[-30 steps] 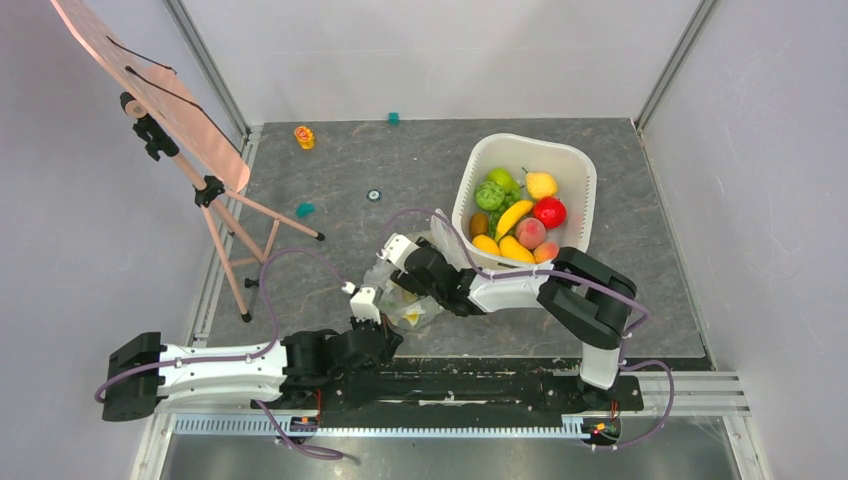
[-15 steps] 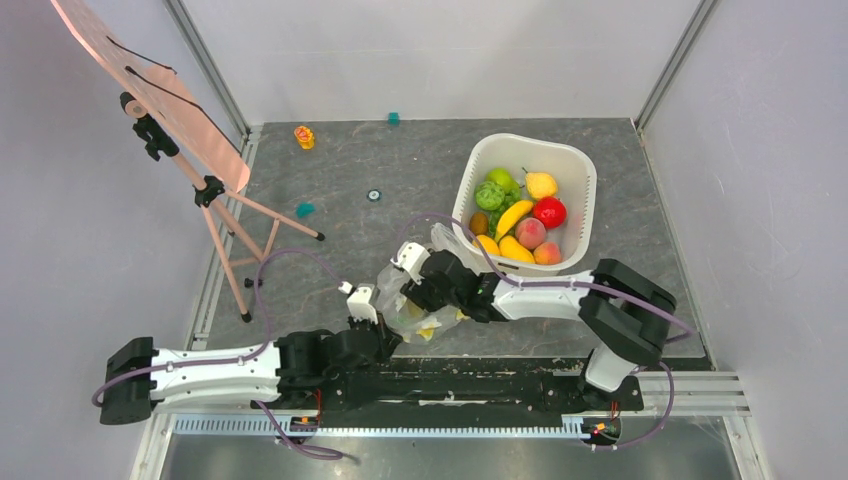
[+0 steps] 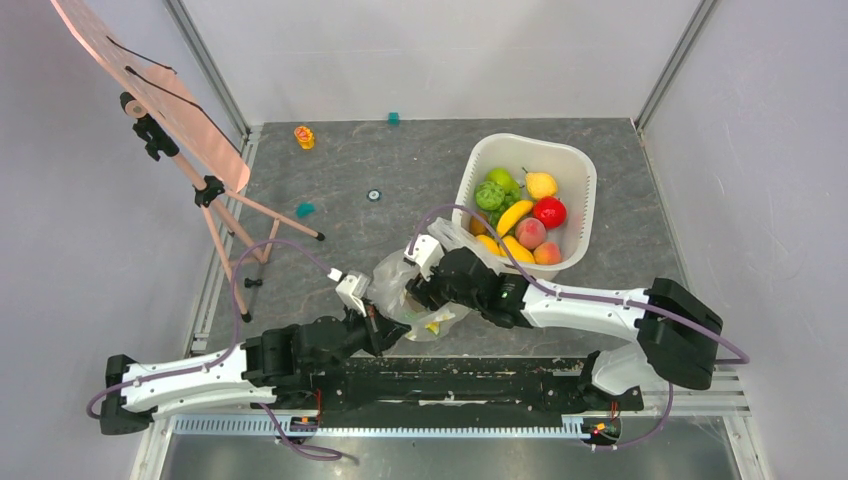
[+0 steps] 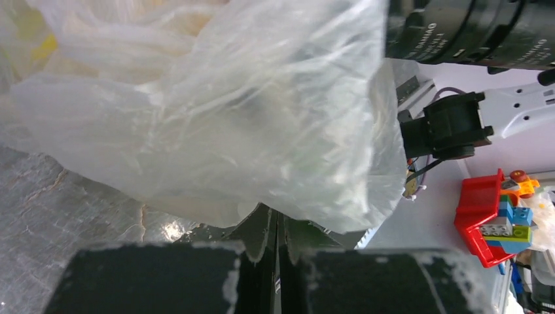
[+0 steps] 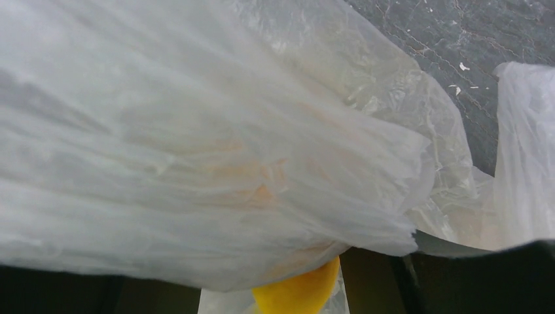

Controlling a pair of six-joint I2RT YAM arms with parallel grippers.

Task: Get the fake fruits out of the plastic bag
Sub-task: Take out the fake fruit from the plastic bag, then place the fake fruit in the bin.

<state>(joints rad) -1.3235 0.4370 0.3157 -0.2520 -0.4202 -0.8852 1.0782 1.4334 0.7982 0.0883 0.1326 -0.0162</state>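
The see-through plastic bag [image 3: 400,290] stands bunched near the table's front edge, between my two grippers. My left gripper [image 3: 383,325] is shut on the bag's near lower edge; in the left wrist view the shut gripper [image 4: 276,226] pinches the film of the bag [image 4: 216,111]. My right gripper [image 3: 427,298] reaches into the bag from the right. In the right wrist view the bag [image 5: 196,144] drapes over the right gripper [image 5: 296,291], hiding its fingertips. A yellow fake fruit [image 5: 298,294] sits gripped between them, and it shows through the bag in the top view [image 3: 433,324].
A white basin [image 3: 580,170] at the back right holds several fake fruits [image 3: 515,215]. An easel [image 3: 200,170] stands at the left. Small toy blocks [image 3: 304,137] [image 3: 305,210] and a small round thing [image 3: 374,195] lie on the far mat.
The right arm has stretched out, its elbow swinging right, with the gripper staying in the bag. The left gripper has moved up and away slightly, and the bag stands taller.
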